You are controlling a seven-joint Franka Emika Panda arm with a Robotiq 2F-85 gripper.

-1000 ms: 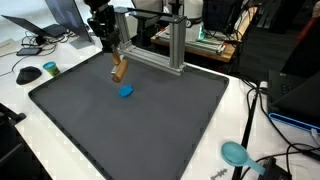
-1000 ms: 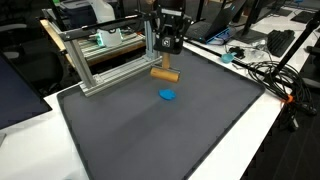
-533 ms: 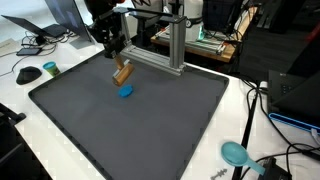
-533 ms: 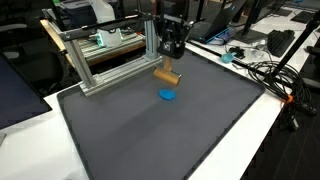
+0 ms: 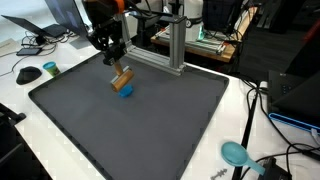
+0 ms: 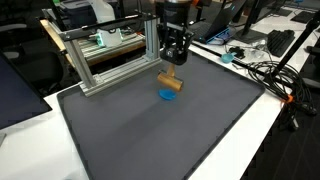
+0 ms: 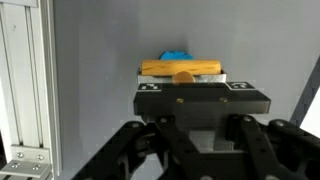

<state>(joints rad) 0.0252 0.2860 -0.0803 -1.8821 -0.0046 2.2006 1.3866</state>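
In an exterior view, an aluminium frame [image 5: 176,45] is seen standing at the far edge of a dark grey mat [image 5: 150,125]. Just in front of the frame, toward its left end, the gripper [image 5: 118,64] is hung from above with its jaws pinched on a wooden roller [image 5: 122,78]. A blue piece [image 5: 124,90] is found on the mat directly under the roller; whether the 2 touch cannot be told. The roller's long axis is tilted across the picture, lower at the left end. Well away from the frame, a black mouse [image 5: 30,74] is seen on the white table left of the mat, and a teal object [image 5: 236,153] at the near right corner.

In an exterior view from the opposite side, the frame [image 6: 100,65] is placed left of the gripper [image 6: 172,60], its nearest post just beside the arm. The roller [image 6: 170,81] is held right over the blue piece [image 6: 168,96]. Its axis is foreshortened here and hard to read. Cables [image 6: 262,70] are strewn on the table far to the frame's right.

In the wrist view, the roller [image 7: 180,68] is clamped crosswise, with its long axis level from left to right and parallel to the gripper [image 7: 183,86] bar. The blue piece [image 7: 176,55] is partly hidden behind it. A frame post [image 7: 25,90] is seen along the left edge.
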